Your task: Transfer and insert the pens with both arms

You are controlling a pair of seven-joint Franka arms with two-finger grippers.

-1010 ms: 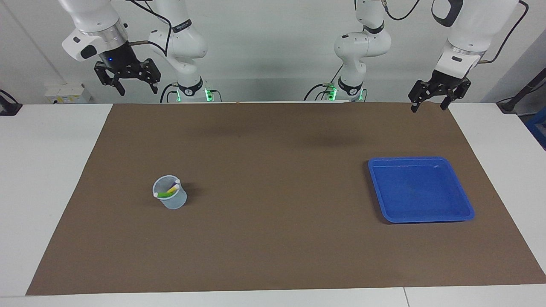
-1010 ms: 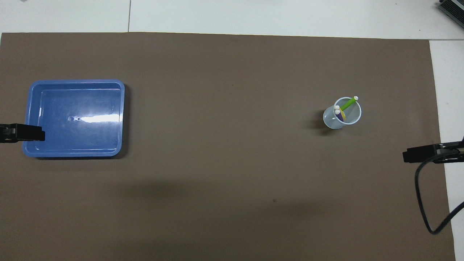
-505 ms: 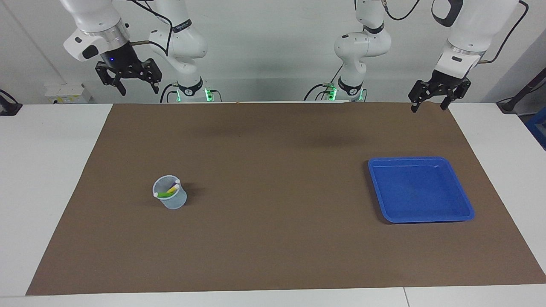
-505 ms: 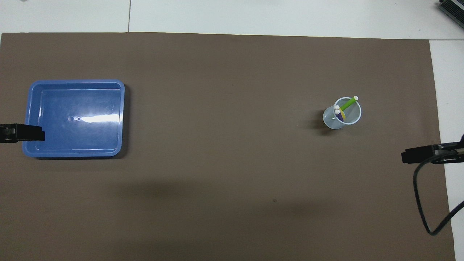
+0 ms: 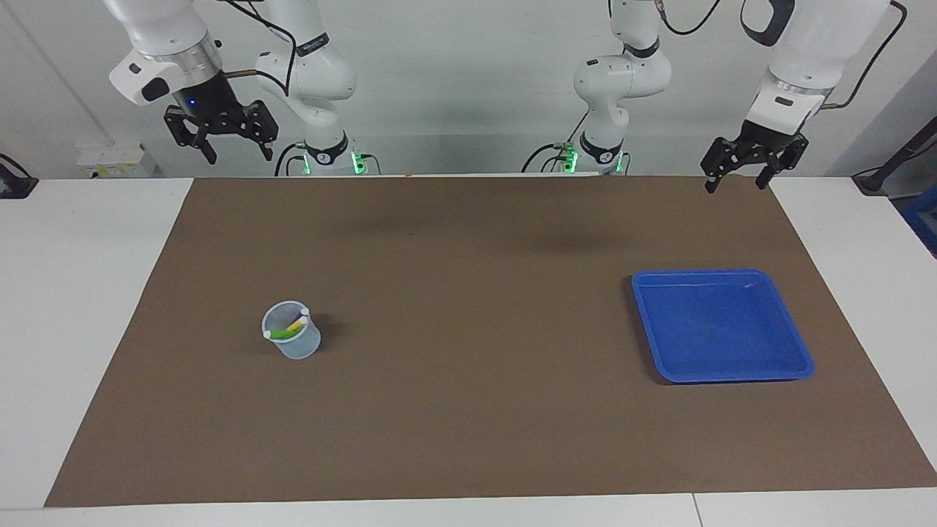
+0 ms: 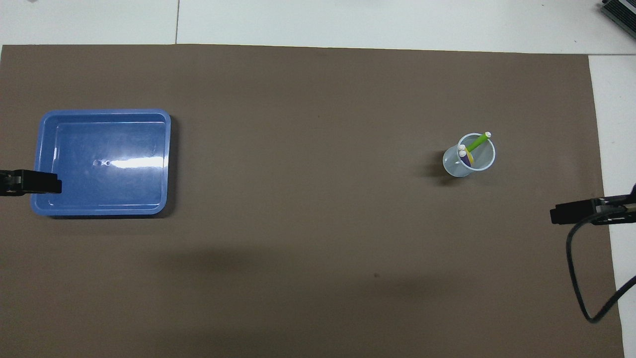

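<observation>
A: Start nearest the robots. Grippers?

B: The right gripper (image 5: 222, 139) hangs high over the right arm's corner of the brown mat (image 5: 468, 439), jaws spread wide, holding nothing. Over the last second it has stayed still. The left gripper (image 5: 749, 170) hangs over the mat's edge at the left arm's end, likewise spread and empty; that arm waits, unchanged.

A: Farther out?

B: The blue tray (image 5: 801, 359), toward the left arm's end, holds no pens. Toward the right arm's end the clear cup (image 6: 454, 169) contains all three pens: the green pen (image 6: 478, 142), the yellow pen (image 6: 470, 160) and the purple pen (image 6: 465, 158), caps up.

A: Assessment?

B: Pens inserted, both arms retired. I judge the task complete.
</observation>
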